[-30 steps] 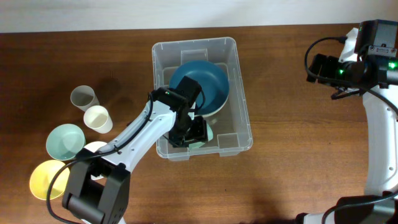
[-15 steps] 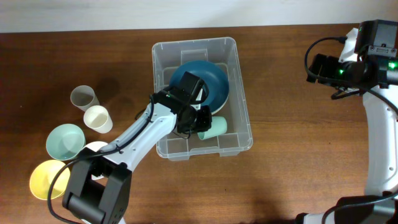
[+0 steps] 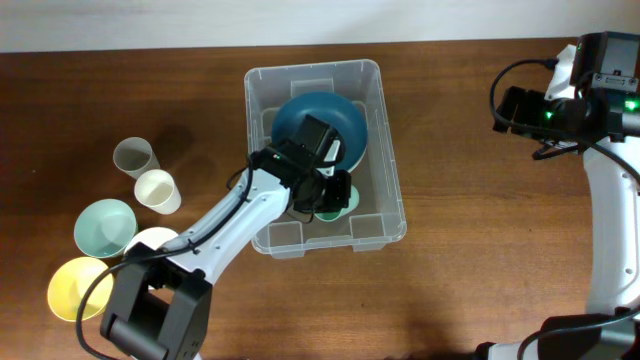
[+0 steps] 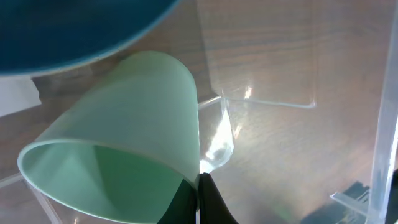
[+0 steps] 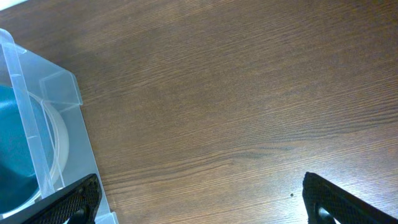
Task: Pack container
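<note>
The clear plastic container (image 3: 391,170) stands at the table's middle with a dark blue bowl (image 3: 322,118) in its far half. A pale green cup (image 3: 338,206) lies tilted in the near half, beside the bowl. My left gripper (image 3: 330,194) reaches into the container. In the left wrist view it (image 4: 200,194) is shut on the green cup (image 4: 124,124), pinching the wall at the rim with one finger inside and one outside. The blue bowl (image 4: 62,31) sits just above the cup. My right gripper (image 5: 199,199) hangs open over bare wood at the far right (image 3: 515,108), holding nothing.
Left of the container stand a grey cup (image 3: 133,156) and a cream cup (image 3: 157,190). Nearer the front left are a mint bowl (image 3: 104,226), a white bowl (image 3: 152,239) and a yellow bowl (image 3: 72,287). The container's corner (image 5: 37,124) shows in the right wrist view.
My left gripper went from open to shut, closing on the green cup's rim. It shifted slightly right inside the container, and the cup tipped beside the bowl. The right arm stayed still.
</note>
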Motion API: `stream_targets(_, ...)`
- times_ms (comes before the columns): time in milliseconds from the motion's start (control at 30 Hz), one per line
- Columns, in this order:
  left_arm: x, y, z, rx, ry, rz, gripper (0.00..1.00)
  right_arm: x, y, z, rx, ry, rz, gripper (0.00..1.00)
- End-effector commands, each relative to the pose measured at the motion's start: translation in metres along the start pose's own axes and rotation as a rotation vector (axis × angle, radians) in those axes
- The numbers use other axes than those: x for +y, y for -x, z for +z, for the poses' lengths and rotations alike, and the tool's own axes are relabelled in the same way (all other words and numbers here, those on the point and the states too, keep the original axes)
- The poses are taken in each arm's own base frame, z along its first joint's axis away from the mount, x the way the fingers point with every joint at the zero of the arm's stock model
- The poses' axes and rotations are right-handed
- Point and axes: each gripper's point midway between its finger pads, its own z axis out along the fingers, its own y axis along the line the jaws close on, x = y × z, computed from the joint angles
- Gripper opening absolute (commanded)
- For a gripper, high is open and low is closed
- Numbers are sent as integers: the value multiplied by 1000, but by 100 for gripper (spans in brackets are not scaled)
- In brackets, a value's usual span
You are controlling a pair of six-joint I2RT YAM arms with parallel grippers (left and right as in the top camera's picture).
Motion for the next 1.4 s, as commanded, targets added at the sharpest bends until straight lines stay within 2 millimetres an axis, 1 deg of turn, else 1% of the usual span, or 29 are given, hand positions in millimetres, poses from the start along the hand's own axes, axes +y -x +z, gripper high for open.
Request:
stream_targets(0,-13,-7,-23,-45,62,76,1,-3,-1,3,7,-17,8,99)
stream_targets(67,-16,-12,-34,-62,127,108,1,-3,-1,3,7,-17,8,99)
stream_targets(100,-21,-15,-38,-66,139,124,1,-3,-1,3,7,-17,8,99)
stream_targets(133,-29,-19,-41,-68,134,147,0,-3,-1,3,7,-16,7,99)
stream_targets(267,-51,-34,-38,-51,101,148,1,-3,-1,3,7,-16,8,99)
stream_targets(333,-56,-38,-36,-52,106,129,1,-3,-2,3,9,-16,8,99)
stream_targets(400,-54,-37,-36,-76,139,111,0,-3,-2,3,10,-17,8,99)
stream_targets(533,-41,-25,-40,-189,275,102,1,-2,-2,3,10,-12,7,99)
stream_targets(633,-38,-19,-41,-224,298,106,0,1,-3,3,13,6,8,99)
stream_targets(833,-36,-16,-25,-203,314,107,0,1,-3,3,13,6,8,99)
stream_targets(1000,-46,-4,-21,-169,337,169,1,1,-3,3,13,6,8,99)
stream_targets(1100,-47,-1,-12,-125,370,168,1,1,-3,3,13,6,8,99)
stream_targets(1200,-42,-3,2,-84,392,164,0,1,-3,3,13,6,8,99)
stream_targets(1300,-38,-10,18,-28,395,158,0,1,-3,3,12,6,8,99)
stream_targets(1367,-35,-12,24,-10,399,156,1,1,-3,3,12,6,8,99)
